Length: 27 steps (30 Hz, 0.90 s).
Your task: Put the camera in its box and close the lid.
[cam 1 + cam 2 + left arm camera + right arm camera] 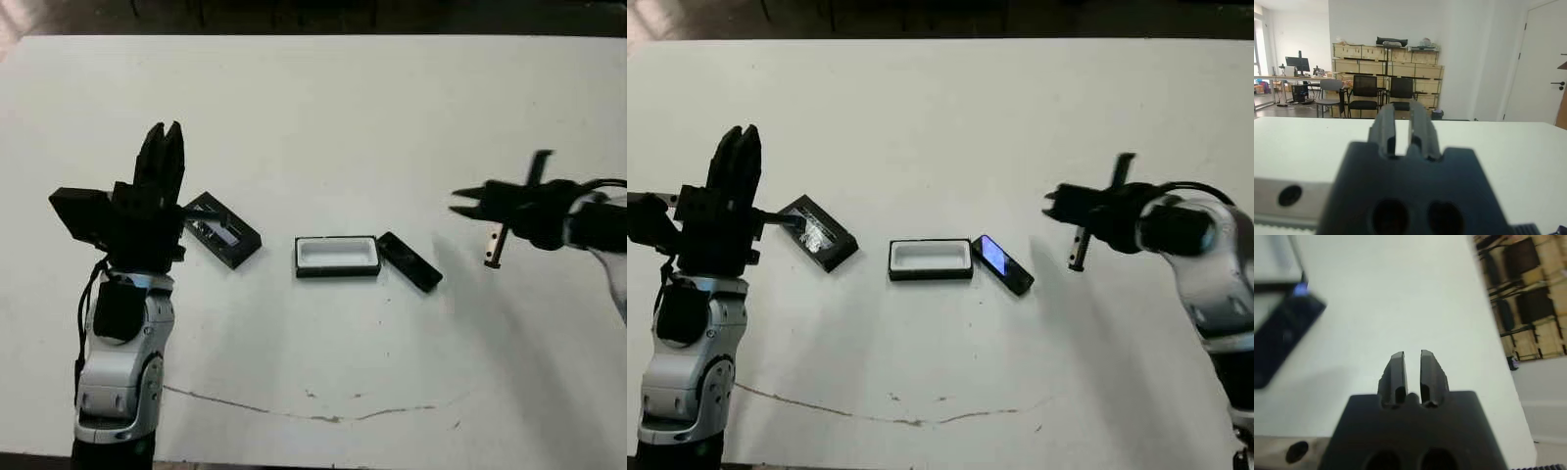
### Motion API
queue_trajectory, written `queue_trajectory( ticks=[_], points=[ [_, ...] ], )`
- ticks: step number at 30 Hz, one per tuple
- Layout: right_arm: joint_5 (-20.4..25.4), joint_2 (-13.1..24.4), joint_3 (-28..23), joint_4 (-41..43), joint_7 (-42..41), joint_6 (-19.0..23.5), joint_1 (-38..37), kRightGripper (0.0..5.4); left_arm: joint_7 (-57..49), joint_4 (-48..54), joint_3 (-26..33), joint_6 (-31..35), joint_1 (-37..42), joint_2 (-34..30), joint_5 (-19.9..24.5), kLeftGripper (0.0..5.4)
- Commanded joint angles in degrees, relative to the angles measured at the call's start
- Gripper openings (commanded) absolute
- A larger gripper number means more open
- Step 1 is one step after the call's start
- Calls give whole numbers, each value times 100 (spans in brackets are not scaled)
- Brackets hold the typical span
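1. Nearest the head camera, the left arm's grey and black forearm is seen rising from the near left edge of the table (pixel 323 98), with the left gripper (pixel 164 137) held upright above the surface, fingertips pointing to the far side.
2. In the left wrist view, the left gripper's fingers (pixel 1382 128) are seen standing close together with only a narrow slit between them; nothing is held.
3. The camera (pixel 1001 263) is found lying flat on the table near the centre, angled, with its dark screen facing up and showing a bluish reflection from some angles. Its left end lies just beside the right end of the box (pixel 931 259); actual contact cannot be confirmed.
4. The box is observed resting open on the table, white lining exposed, with nothing inside it.
5. The lid (pixel 819 233) is seen lying angled on the table to the left of the box, apart from it, its glossy strip facing up. It lies just right of the left gripper.
6. The right gripper (pixel 458 201) is held above the table well to the right of the camera, fingertips pointing left toward it.
7. In the right wrist view, the right gripper's fingers (pixel 1397 372) are seen nearly closed, a thin gap between them, grasping nothing.
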<state>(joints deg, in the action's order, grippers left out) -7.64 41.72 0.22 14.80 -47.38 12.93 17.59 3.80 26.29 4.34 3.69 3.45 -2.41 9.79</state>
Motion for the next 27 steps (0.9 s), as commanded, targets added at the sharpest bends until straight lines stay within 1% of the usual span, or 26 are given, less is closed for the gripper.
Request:
queue_trajectory(
  ticks=[1, 4, 7, 9, 10, 11, 13, 15, 18, 21, 24, 27],
  points=[
    [477, -205, -413, 609, 217, 415, -408, 0, 1, 36, 60, 147, -164, -5, 136, 3],
    [1070, -482, -735, 963, 393, 486, -717, 0, -12, 60, 66, 193, -177, -10, 182, 3],
    [1681, -767, -955, 1389, 602, 898, -1048, 0, -11, 76, 78, 229, -177, -39, 164, 3],
    [2040, -920, -1065, 1608, 719, 1087, -1252, 0, -6, 87, 84, 256, -171, -52, 158, 3],
    [2158, -1007, -1107, 1701, 785, 1045, -1380, 0, -4, 96, 85, 258, -175, -63, 142, 3],
    [2228, -1099, -1124, 1769, 851, 915, -1518, 0, 4, 104, 90, 256, -179, -73, 137, 3],
    [2273, -1223, -1094, 1898, 980, 693, -1789, 0, 25, 108, 102, 242, -190, -92, 134, 3],
    [2260, -1301, -1034, 2086, 1161, 715, -2044, 0, 50, 84, 121, 211, -194, -108, 134, 3],
    [2191, -1320, -934, 2481, 1494, 1075, -2370, 0, 65, 69, 138, 220, -189, -118, 133, 3],
    [2070, -1238, -838, 2734, 1659, 1189, -2587, 0, 97, 81, 163, 289, -173, -94, 251, 3],
    [1897, -1121, -751, 2885, 1772, 1333, -2697, 37, 93, 110, 177, 355, -168, -68, 344, 0],
    [1822, -1061, -660, 2930, 1845, 1513, -2732, 99, 80, 127, 170, 369, -178, -80, 356, 0]
  ],
)
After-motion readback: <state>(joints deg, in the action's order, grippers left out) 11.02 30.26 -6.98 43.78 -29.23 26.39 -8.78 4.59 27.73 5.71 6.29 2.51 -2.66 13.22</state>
